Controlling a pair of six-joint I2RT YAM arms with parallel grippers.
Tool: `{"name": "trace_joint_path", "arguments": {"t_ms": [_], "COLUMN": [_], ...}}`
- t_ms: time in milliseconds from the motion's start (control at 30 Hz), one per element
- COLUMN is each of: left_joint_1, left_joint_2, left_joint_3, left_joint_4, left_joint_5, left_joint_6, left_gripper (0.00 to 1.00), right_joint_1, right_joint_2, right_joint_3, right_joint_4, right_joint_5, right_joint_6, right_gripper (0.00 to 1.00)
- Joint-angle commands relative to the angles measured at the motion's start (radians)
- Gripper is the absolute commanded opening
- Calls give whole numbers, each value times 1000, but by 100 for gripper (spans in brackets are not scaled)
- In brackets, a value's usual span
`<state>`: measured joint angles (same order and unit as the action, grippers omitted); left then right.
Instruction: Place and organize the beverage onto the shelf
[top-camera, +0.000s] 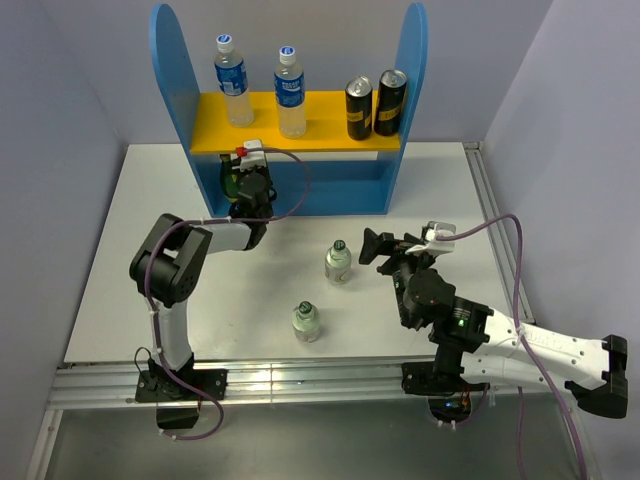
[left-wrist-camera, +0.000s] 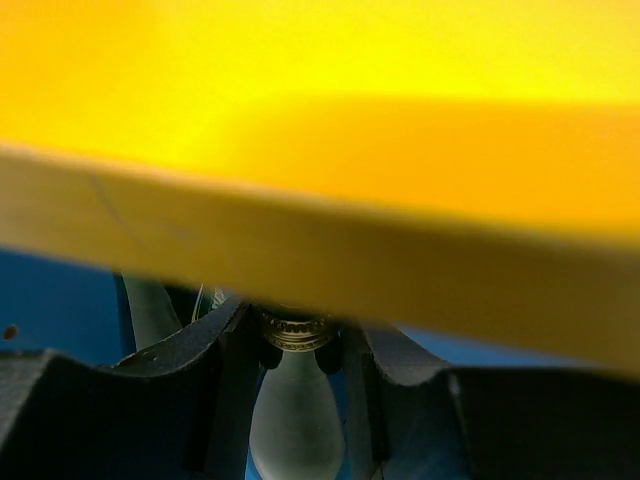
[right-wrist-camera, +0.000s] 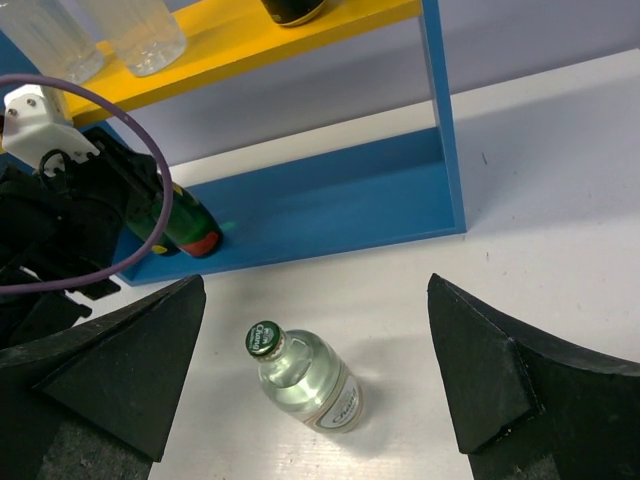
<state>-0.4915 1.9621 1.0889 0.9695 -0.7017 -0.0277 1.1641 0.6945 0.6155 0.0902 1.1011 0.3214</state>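
While the left arm's jaws reach under the yellow board (top-camera: 300, 125) of the shelf (top-camera: 170, 80), the overhead view shows two short clear bottles standing on the counter (top-camera: 130, 260). One short bottle (top-camera: 339, 263) is just left of the right arm's jaws, and the other short bottle (top-camera: 306, 322) is nearer the bases. The right arm is closer to both.

From the left wrist, the jaws are clamped on the neck of an upright green bottle (left-wrist-camera: 295, 420), its cap just below the board's edge.

From the right wrist, the jaws gape wide and empty. The nearer short bottle stands upright ahead, centred between them, but lower, so the jaws must come down to bracket it.
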Motion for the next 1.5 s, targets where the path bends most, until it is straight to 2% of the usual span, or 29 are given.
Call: {"name": "trace_joint_path", "arguments": {"t_ms": [0,67,100,167,200,333,367,400,667,900,1100,1133,1167,1267,1400,1467], "left_joint_1": [16,18,18,18,18,16,18,18,-27,-111,-209,-222,-245,-300,-392,-453], "left_joint_2": [9,18,20,21,21,9,4,-2,-135,-308,-514,-582,-616,-755,-929,-965], "left_joint_3": [57,68,68,62,62,60,59,54,-58,-150,-201,-208,-211,-251,-302,-305], "left_joint_4": [101,69,66,58,52,3,-8,-11,-104,-310,-578,-624,-735,-874,-1020,-1083], "left_joint_5": [-18,-19,-15,-1,4,13,21,21,-11,-54,-119,-117,-119,-101,-99,-104], "left_joint_6": [17,17,17,9,6,-15,-26,-29,-72,-155,-248,-274,-334,-420,-492,-529], "left_gripper": [0,10,26,45,60,77,94,97,99,99,99,99,99,99,99,99], "right_joint_1": [-9,-12,-12,-14,-14,-15,-15,-17,-18,-23,-38,-44,-50,-109,-179,-198], "right_joint_2": [5,11,14,14,13,10,10,10,-6,-3,42,48,69,130,230,293], "right_joint_3": [16,20,20,20,20,18,20,20,6,-14,-39,-40,-40,-36,-16,-7], "right_joint_4": [46,46,43,42,42,42,42,42,52,72,102,89,80,43,34,43], "right_joint_5": [-1,-1,-1,-1,-1,0,0,0,19,23,-159,-193,-269,-390,-455,-463], "right_joint_6": [15,16,18,19,19,19,19,19,15,1,-30,-7,10,93,157,173], "right_gripper": [98,98,98,98,98,98,99,99,99,99,99,99,99,99,99,99]}}
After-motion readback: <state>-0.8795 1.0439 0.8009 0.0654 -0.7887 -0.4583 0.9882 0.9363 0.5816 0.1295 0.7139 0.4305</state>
